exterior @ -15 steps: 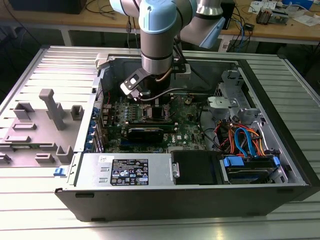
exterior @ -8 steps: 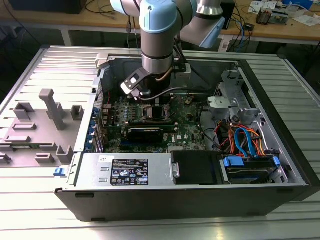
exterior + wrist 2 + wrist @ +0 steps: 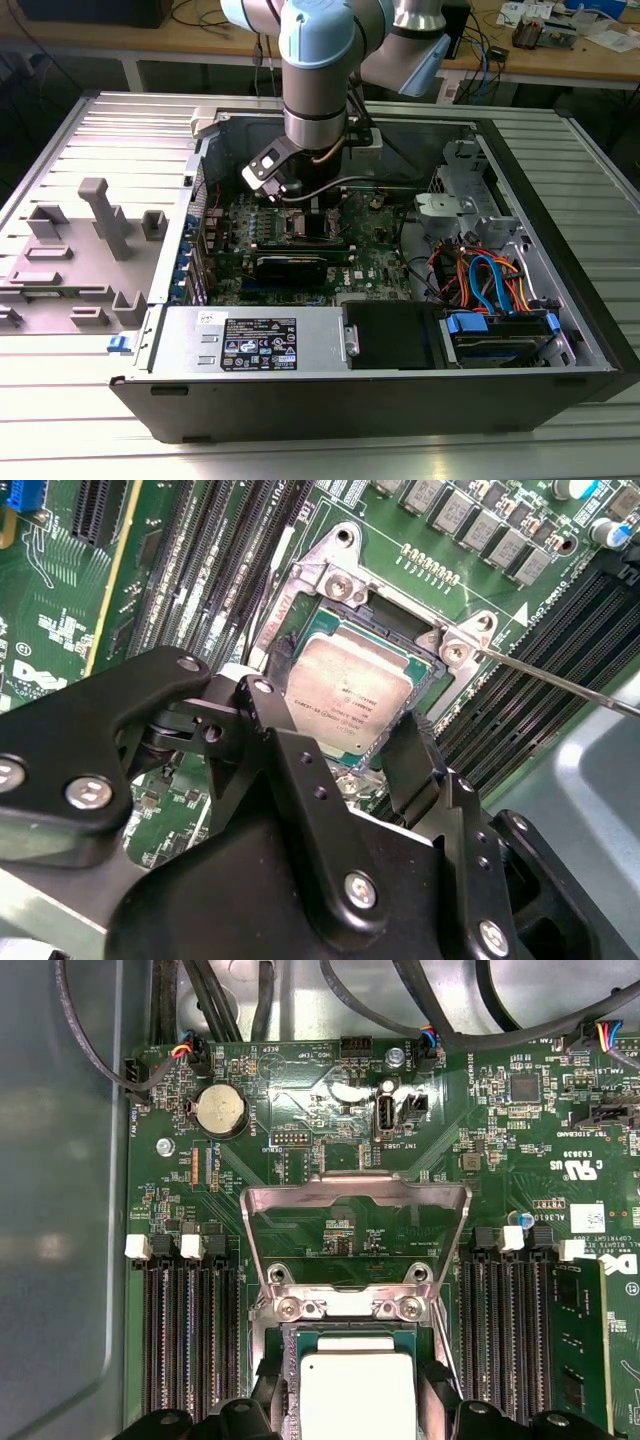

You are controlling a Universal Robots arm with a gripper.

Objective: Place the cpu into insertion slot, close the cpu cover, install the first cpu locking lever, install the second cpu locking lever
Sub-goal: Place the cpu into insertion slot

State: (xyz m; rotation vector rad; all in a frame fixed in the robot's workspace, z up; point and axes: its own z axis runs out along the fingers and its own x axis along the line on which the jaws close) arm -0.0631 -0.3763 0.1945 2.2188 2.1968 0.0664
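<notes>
Silver-grey cpu (image 3: 357, 1395) lies seated in the insertion slot (image 3: 300, 600), cpu cover (image 3: 355, 1190) raised; the gripper (image 3: 348, 748) straddles it, and we cannot tell whether clamped or released. We judge it light, rigid, fragile: hold by edges only.

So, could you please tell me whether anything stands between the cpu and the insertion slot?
Nothing visible does. The cpu lies within the silvery rim of the insertion slot, with the gripper right at it. The cpu cover is open, tipped back away from the socket opening.
</notes>
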